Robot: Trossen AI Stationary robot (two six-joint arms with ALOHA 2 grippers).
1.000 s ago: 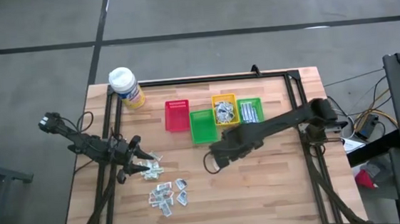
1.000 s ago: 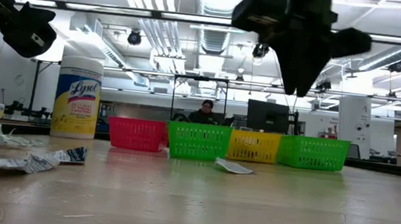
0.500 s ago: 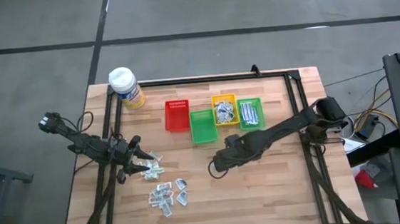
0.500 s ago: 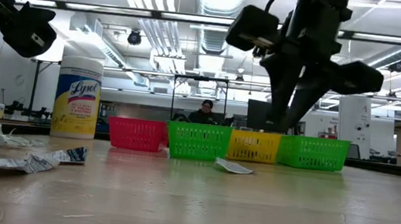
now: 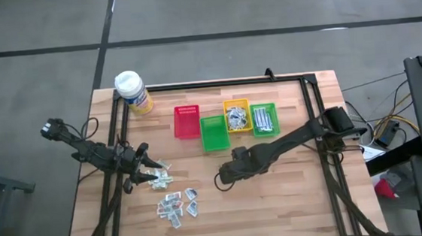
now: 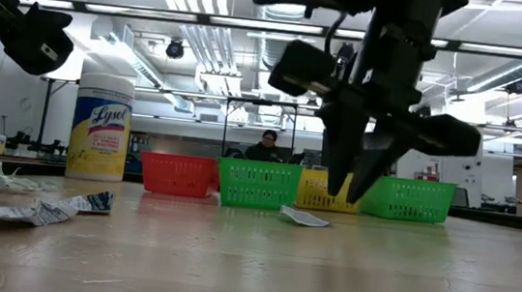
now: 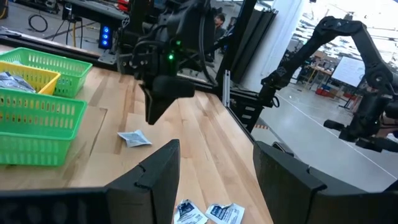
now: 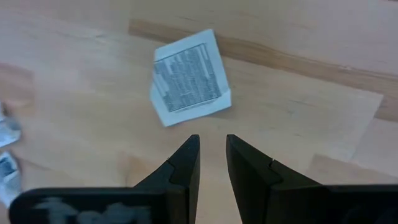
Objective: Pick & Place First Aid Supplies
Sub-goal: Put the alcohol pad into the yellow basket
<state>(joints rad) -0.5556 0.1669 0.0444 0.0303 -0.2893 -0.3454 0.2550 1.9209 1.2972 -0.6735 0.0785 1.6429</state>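
One lone white packet with printed text (image 8: 189, 78) lies flat on the wooden table, also seen as the packet (image 6: 304, 217) and the packet (image 7: 134, 138). My right gripper (image 8: 212, 146) hangs a little above the table beside it, pointing steeply down, its fingers a narrow gap apart with nothing between them (image 6: 346, 192). A heap of first aid packets (image 5: 174, 204) lies near the table's left front. My left gripper (image 5: 134, 171) stands level beside that heap, half open and empty (image 7: 214, 180).
Several small bins stand in a row at the table's middle back: red (image 5: 186, 121), green (image 5: 213, 133), yellow (image 5: 236, 116) with packets inside, and green (image 5: 264, 119). A yellow wipes bottle (image 5: 133, 92) stands at the far left corner. Bare wood lies in front of the right arm.
My right gripper has come down toward the table and a little toward its near edge, tipping to point more steeply down and rolling about its own axis. Its finger gap looks unchanged. The lone packet and the left arm have kept still.
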